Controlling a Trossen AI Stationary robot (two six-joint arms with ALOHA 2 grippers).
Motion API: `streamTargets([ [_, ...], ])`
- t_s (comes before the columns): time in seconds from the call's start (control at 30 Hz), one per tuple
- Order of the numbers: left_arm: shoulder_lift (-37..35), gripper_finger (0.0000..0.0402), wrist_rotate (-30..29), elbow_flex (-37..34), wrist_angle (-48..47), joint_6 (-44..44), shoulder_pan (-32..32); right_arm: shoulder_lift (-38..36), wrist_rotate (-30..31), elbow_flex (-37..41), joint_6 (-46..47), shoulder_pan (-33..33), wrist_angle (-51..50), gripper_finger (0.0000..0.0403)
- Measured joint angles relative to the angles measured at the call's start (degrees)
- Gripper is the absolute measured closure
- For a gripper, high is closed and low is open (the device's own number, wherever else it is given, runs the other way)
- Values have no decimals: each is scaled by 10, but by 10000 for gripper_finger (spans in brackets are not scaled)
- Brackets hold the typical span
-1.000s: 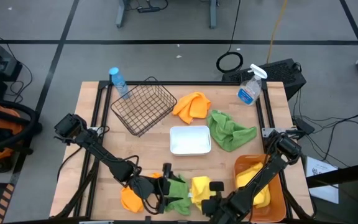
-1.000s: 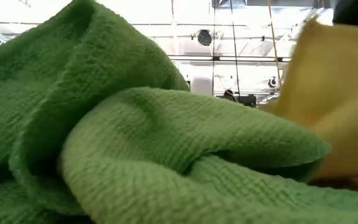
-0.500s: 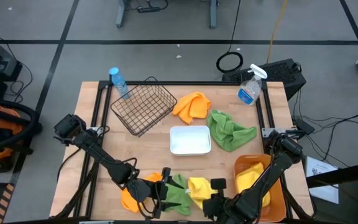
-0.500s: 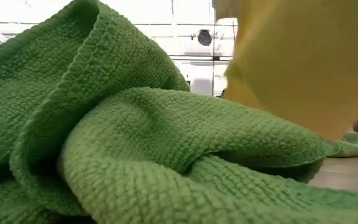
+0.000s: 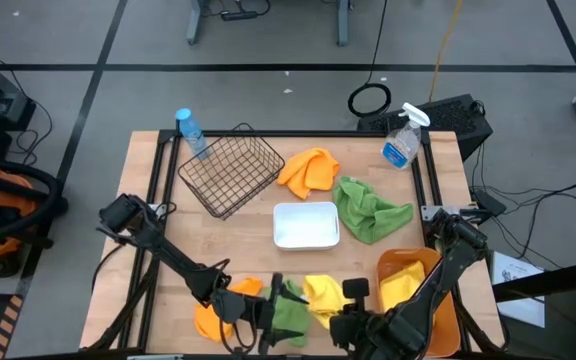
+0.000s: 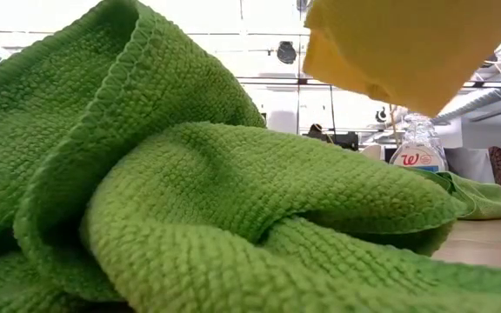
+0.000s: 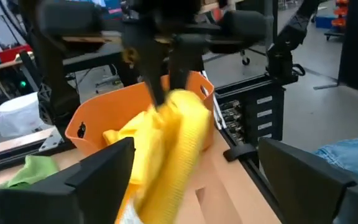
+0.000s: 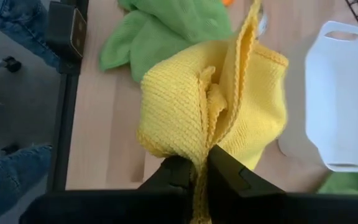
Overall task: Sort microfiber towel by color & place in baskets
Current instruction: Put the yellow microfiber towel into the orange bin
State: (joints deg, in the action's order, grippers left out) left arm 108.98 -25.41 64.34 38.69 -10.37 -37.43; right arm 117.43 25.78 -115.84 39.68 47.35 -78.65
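Note:
My right gripper (image 5: 340, 300) is shut on a yellow towel (image 5: 318, 295) near the table's front edge, left of the orange tub (image 5: 448, 305). The towel shows lifted in the low view (image 6: 398, 43). My left gripper (image 5: 273, 300) is open and points level toward the yellow towel (image 7: 166, 137), over a crumpled green towel (image 5: 288, 308) that lies on the table; whether it touches that towel, I cannot tell. An orange towel (image 5: 211, 318) lies to the green one's left. A second yellow towel (image 5: 400, 290) sits in the tub. My right gripper pinches a bunched fold of the yellow towel (image 8: 202, 146), several layers, between its two fingers. The fingers come from above, slanting down. The towel hangs crumpled and slack below them, clear of the table.
A black wire basket (image 5: 231, 170) stands at the far left and a white tray (image 5: 306, 225) at the centre. Another orange towel (image 5: 308, 170) lies behind the tray and another green towel to the tray's right. A spray bottle (image 5: 400, 140) and a water bottle (image 5: 190, 130) stand at the far edge.
My right gripper has risen with the yellow towel, which has come up off the table and now hangs clear of the table, to the right of the green towel. The green towel has stayed where it was.

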Motion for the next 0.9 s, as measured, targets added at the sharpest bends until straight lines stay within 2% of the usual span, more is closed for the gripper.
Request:
streamTargets([
  [0.07, 6, 37, -3, 0, -1, -12, 1, 0, -2, -12, 7, 0, -22, 387],
  [0.13, 7, 33, -31, 0, -8, -21, 4, 0, -11, -22, 25, 3, -53, 387],
  [0.27, 6, 34, -72, 0, -19, -17, 12, -1, -53, -40, 81, 15, -119, 387],
  [0.4, 5, 46, -48, 0, -21, -15, 9, -19, -82, -40, 116, 43, -113, 387],
  [0.6, 5, 58, -45, 0, -30, -1, 11, -43, -77, -41, 182, 91, -114, 387],
  [0.9, 5, 59, -41, 0, -32, 10, 10, -84, -79, -37, 198, 142, -112, 387],
])
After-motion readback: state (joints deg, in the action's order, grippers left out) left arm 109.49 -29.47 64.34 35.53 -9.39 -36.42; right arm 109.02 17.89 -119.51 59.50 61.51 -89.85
